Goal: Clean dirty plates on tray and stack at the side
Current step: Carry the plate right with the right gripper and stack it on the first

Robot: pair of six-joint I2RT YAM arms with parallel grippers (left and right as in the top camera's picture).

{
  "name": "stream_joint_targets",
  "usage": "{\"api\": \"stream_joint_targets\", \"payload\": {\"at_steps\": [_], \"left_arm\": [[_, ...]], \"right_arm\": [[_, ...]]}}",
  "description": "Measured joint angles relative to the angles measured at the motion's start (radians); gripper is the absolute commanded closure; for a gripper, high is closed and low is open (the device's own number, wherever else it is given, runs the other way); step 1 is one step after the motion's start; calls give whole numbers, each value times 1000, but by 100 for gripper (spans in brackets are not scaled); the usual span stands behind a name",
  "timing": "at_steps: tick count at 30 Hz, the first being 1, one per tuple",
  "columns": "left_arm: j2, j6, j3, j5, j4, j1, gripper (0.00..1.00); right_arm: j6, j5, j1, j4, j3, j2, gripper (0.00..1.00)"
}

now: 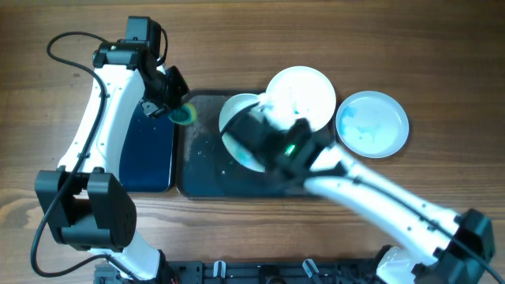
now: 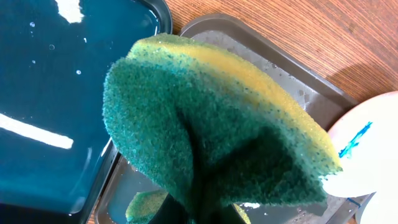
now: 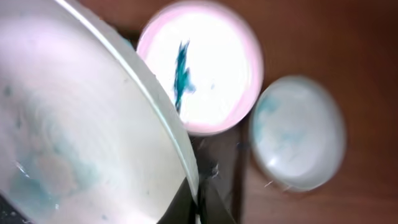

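Currently, seen from overhead, you are carrying a plate away to set it down. Your right gripper (image 1: 254, 136) has the gripped plate (image 1: 233, 114) raised over the grey tray (image 1: 201, 170), and your left gripper (image 1: 175, 109) carries the sponge (image 1: 184, 115) just beside that plate's rim, between the blue basin (image 1: 150, 150) and the tray. A white plate (image 1: 304, 91) overlaps the tray's far corner. A stained plate (image 1: 372, 124) lies on the table just beside the tray. By my reading, the next move calls for you to set the gripped plate down at the side while the left arm holds the sponge still.

Looking through the left wrist, the sponge (image 2: 211, 124) fills the frame, folded and pinched from below. The jaws are clenched on it, though the fingers are mostly hidden beneath the foam. Behind it you see the basin (image 2: 56, 81), the tray (image 2: 292, 81) and a white rim (image 2: 364, 149) with a blue streak. The streak tells you that rim belongs to the white plate.

Through the right wrist, the gripped plate (image 3: 81, 124) slants across the left of the frame, with pale blue residue inside it. The jaws clamp its edge at the bottom, at the right gripper (image 3: 196, 202). Beyond lie the white plate (image 3: 199, 68), with a blue smear on it, and the stained plate (image 3: 298, 130), apart from each other.
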Motion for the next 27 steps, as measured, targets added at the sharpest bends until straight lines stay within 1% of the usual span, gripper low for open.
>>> {"api": "stream_joint_targets", "payload": {"at_steps": [2, 3, 4, 6, 8, 11, 14, 16, 18, 24, 26, 27], "left_arm": [[0, 0, 0, 0, 0, 0, 96], [0, 0, 0, 0, 0, 0, 96], [0, 0, 0, 0, 1, 0, 96], [0, 0, 0, 0, 1, 0, 96], [0, 0, 0, 0, 1, 0, 96], [0, 0, 0, 0, 1, 0, 96], [0, 0, 0, 0, 5, 0, 96], [0, 0, 0, 0, 6, 0, 96], [0, 0, 0, 0, 8, 0, 96], [0, 0, 0, 0, 13, 0, 96], [0, 0, 0, 0, 17, 0, 96], [0, 0, 0, 0, 19, 0, 96]], "right_arm": [[-29, -182, -158, 9, 0, -17, 96], [-46, -284, -267, 15, 0, -35, 96], [-52, -355, -376, 19, 0, -54, 96], [-61, -454, -526, 19, 0, -79, 96], [-68, -535, -700, 18, 0, -99, 96], [-68, -589, -913, 15, 0, -100, 96], [-72, -614, -1055, 14, -1, -92, 96], [-77, -620, -1109, 12, -12, -75, 96], [-82, -620, -1164, 24, -79, -47, 96], [-87, -618, -1209, 192, -271, -5, 94], [-89, -629, -1209, 212, -304, 2, 84], [-95, -640, -1209, 214, -314, 7, 72]]}}
